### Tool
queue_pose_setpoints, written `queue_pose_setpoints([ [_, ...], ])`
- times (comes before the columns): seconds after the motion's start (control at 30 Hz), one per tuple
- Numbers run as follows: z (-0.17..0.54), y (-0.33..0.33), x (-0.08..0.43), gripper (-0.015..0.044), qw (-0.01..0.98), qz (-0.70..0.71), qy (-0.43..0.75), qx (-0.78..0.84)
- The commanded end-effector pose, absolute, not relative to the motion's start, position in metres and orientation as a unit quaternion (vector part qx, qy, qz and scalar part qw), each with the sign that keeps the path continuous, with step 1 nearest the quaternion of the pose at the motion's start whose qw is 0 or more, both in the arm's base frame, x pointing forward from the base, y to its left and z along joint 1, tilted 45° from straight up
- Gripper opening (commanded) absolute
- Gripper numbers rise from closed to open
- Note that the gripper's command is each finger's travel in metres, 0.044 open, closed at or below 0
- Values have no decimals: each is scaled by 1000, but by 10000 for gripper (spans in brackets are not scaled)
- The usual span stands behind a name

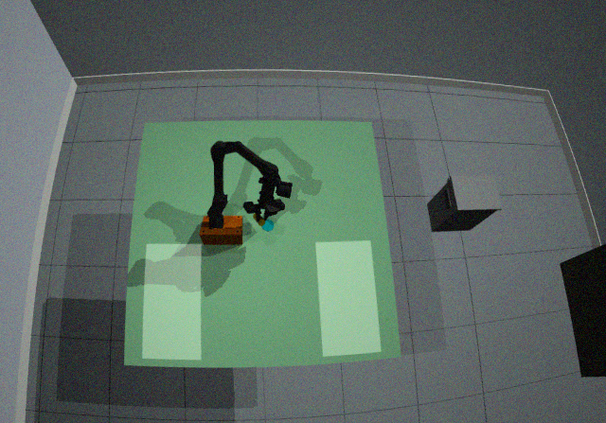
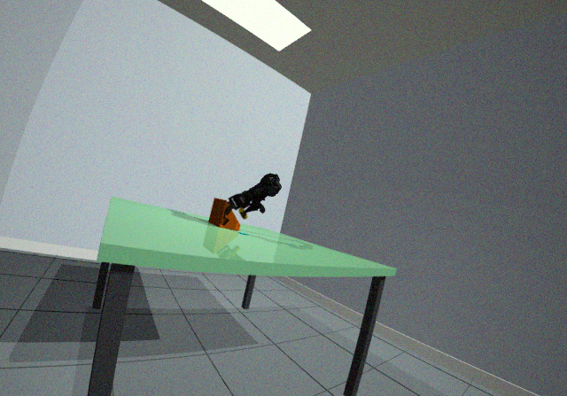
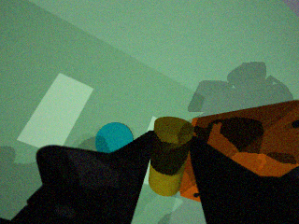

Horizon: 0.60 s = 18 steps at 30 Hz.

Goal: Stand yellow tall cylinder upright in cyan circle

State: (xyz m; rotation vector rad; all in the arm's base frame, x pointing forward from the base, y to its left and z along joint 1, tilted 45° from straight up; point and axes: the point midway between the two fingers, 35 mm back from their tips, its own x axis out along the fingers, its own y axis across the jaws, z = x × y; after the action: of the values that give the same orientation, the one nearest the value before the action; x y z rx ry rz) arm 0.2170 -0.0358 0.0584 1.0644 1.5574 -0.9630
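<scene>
Right now your gripper (image 3: 170, 156) is pinching the cylinder (image 3: 169, 154) around its middle, one dark finger (image 3: 117, 163) on each side, with the yellow ends showing past them. In the wrist view the cylinder is off the green table (image 3: 140, 51), and the circle (image 3: 114, 136) lies just left of it on the table. The orange base (image 3: 252, 145) sits close on the right. From the top, the gripper (image 1: 261, 215) hangs between the base (image 1: 222, 229) and the circle (image 1: 267, 226).
</scene>
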Motion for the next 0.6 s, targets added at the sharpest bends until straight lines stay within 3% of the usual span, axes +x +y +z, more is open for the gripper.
queue_pose_setpoints([
  [0.0,57,-35,215,105,494,-407,636,431],
  [0.57,57,-35,214,105,524,-444,604,405],
])
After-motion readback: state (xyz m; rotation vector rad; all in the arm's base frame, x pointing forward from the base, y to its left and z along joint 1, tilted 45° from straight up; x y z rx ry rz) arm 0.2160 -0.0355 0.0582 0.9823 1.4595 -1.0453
